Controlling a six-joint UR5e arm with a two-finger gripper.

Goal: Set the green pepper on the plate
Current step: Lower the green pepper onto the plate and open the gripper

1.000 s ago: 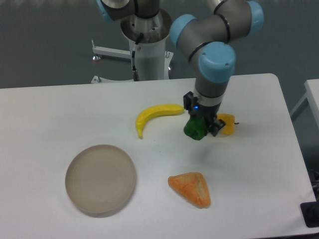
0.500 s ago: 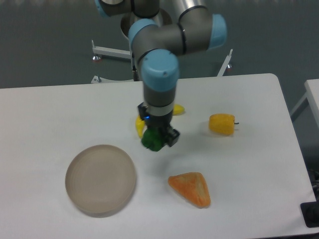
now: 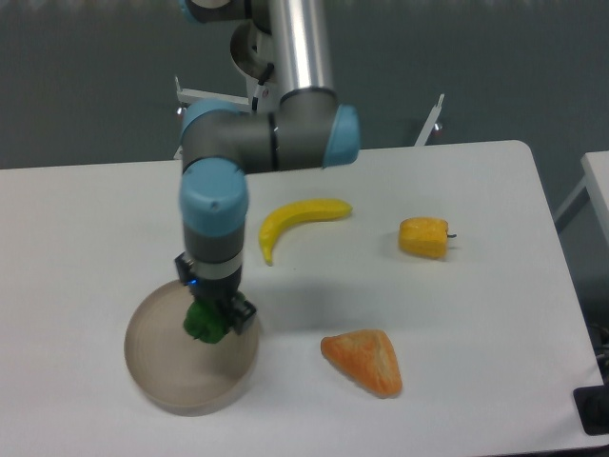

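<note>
Glossy dark green, the small lumpy toy bell pepper (image 3: 204, 323) sits pinched in my two-finger gripper (image 3: 211, 322), whose black fingers are closed against its sides; it hangs over the upper right part of the round, shallow, greyish-beige opaque plate (image 3: 162, 381), and I cannot tell from this view whether it touches the dish floor or is just above it. My worry from here is the release: the pepper is held toward the plate's right rim rather than its middle, so if I open with it still off the surface, I judge that a rounded, blocky thing like this could bounce or roll against the low rim and tip out onto the white table (image 3: 495, 314). Descending too far could instead press the pepper into the dish and shove the plate. As for its pose, the pepper looks nearly as wide as tall, so no long axis is clear; I cannot make out its stem, so I cannot say which way it points.
</note>
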